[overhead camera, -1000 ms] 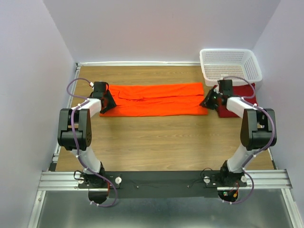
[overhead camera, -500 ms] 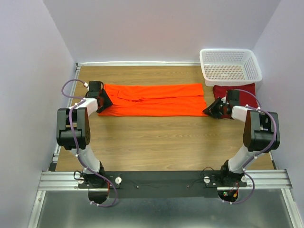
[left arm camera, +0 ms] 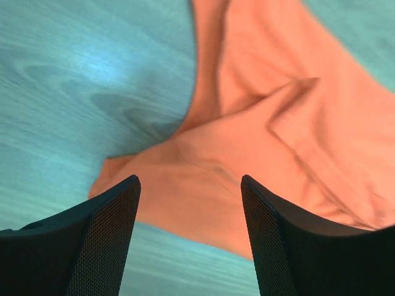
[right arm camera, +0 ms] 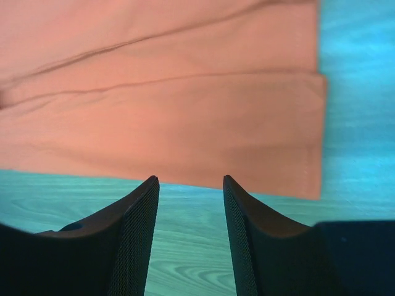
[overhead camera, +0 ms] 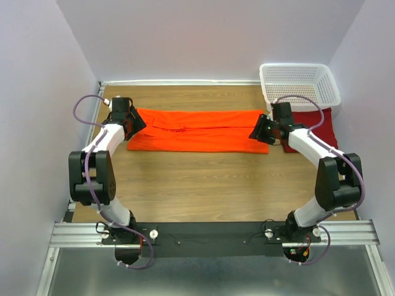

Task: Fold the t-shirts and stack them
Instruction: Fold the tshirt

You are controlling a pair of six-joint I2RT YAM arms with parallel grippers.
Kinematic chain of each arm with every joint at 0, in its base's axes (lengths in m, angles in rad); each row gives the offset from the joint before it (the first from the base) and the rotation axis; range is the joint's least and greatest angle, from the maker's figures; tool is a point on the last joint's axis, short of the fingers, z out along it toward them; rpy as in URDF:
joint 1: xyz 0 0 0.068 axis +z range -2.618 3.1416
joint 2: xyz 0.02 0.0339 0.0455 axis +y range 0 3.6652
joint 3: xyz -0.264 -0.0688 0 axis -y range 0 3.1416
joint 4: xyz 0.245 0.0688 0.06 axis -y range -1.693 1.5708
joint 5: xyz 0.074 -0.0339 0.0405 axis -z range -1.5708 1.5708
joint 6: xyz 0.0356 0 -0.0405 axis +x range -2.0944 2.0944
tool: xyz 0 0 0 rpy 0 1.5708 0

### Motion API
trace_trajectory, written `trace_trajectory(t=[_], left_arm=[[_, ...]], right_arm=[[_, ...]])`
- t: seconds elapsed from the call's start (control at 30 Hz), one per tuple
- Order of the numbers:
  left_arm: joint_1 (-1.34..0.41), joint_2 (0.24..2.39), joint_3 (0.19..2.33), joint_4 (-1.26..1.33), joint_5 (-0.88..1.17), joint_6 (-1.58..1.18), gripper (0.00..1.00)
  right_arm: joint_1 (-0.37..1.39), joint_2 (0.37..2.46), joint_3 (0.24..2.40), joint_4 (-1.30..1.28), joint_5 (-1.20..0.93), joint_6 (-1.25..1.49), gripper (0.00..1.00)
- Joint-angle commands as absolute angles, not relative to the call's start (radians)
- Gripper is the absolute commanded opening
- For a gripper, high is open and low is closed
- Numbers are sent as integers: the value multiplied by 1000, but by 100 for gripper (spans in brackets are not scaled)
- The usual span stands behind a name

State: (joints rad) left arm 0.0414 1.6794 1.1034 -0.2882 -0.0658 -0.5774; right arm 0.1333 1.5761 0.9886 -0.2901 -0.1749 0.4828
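Note:
The bright orange t-shirt [overhead camera: 197, 129] lies folded into a long flat strip across the far part of the table. It also shows in the left wrist view [left arm camera: 271, 148] and in the right wrist view [right arm camera: 160, 98]. The maroon t-shirt [overhead camera: 318, 123] lies as a folded rectangle at the far right, partly under the right arm. My left gripper [overhead camera: 137, 122] is open and empty over the strip's left end [left arm camera: 190, 185]. My right gripper [overhead camera: 258, 132] is open and empty over the strip's right end [right arm camera: 188, 182], above its near edge.
A white plastic mesh basket [overhead camera: 299, 86] stands at the far right corner, just behind the maroon shirt. Bare wooden table [overhead camera: 203, 185] lies between the orange strip and the arm bases. Walls close in on the left, back and right.
Both grippers rose above the strip's ends. The orange strip's right end stayed in about the same place. Both grippers opened wider.

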Motion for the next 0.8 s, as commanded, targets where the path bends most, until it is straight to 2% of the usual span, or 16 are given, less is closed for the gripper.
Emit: trace_trajectory(t=[0.0,0.27,0.53,0.77], left_arm=[[-26,1580,1089,-325,-137,-617,75],[-169,1627,1097,-331,-146,-695,71],[-176,1799,1166,-313,-141,-684,67],[-169,1917,1242,-339,-153,-655,67]], right_arm=[[233,1606,1060,-386,-13,365,54],[344,1733,1144,-413,94,301,54],[388,1827,1170,-422,135,268,54],[465,1835,1106,-469,131,290,54]])
